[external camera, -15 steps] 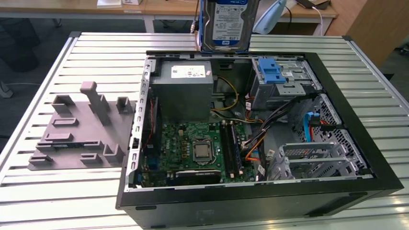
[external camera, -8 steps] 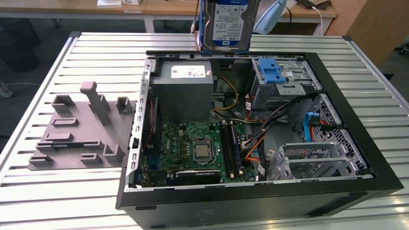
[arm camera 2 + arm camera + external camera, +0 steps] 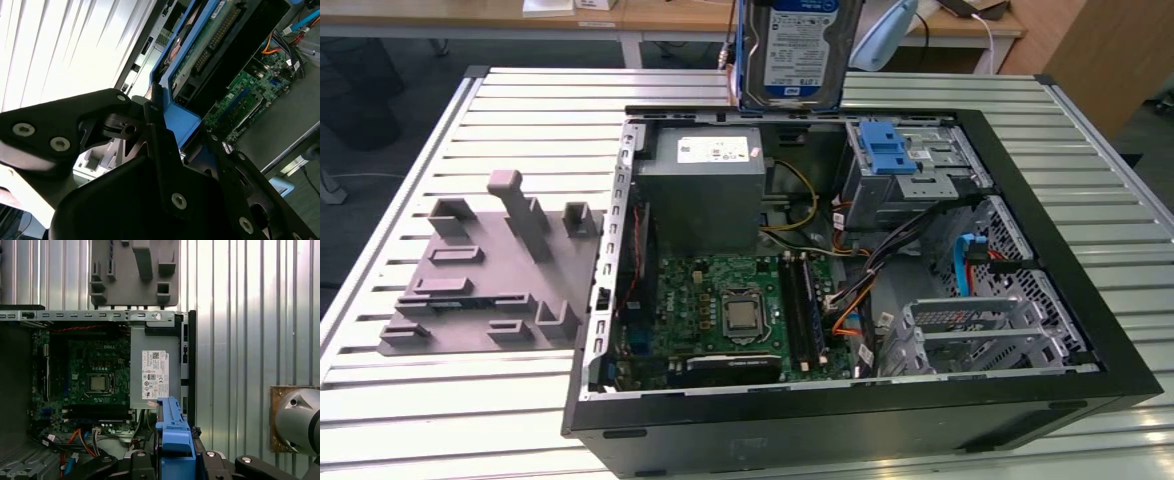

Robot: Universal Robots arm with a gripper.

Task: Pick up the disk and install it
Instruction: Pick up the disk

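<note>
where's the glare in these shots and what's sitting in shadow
Second wrist view: the ribbed table is washed out white. First wrist view: bright streaks run along the table's ribs, one inner wall of the case sits in shadow, and the disk is evenly lit. Exterior view: soft, even light, no harsh glare.

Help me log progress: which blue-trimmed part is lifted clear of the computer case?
The disk, a labelled silver drive with blue rails, hanging upright above the computer case; the blue latch sits on the drive cage inside.

disk [image 3: 798, 50] above case [image 3: 854, 425], fixture [image 3: 480, 280] beside
</note>
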